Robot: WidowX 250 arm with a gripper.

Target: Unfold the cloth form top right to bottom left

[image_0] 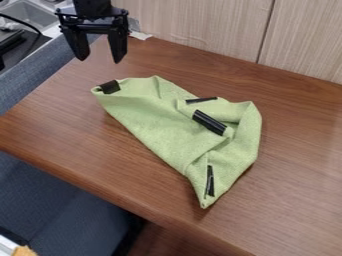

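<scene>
The gripper [99, 60] is at the upper left of the frame, its fingers spread, with nothing between them. The green cloth [147, 120] lies folded in the middle, on the table [294, 200]. Near the thick black strip [209, 122] the layers overlap; if the fingers would pinch two together (an easy mistake, I think), the whole may slide toward lower left, without opening.

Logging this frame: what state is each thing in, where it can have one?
Green cloth, partly folded and rumpled, lying on the table.
Black pincer, open, holding nothing, away from the cloth.
Black strips, on the cloth, apart from one another.
</scene>
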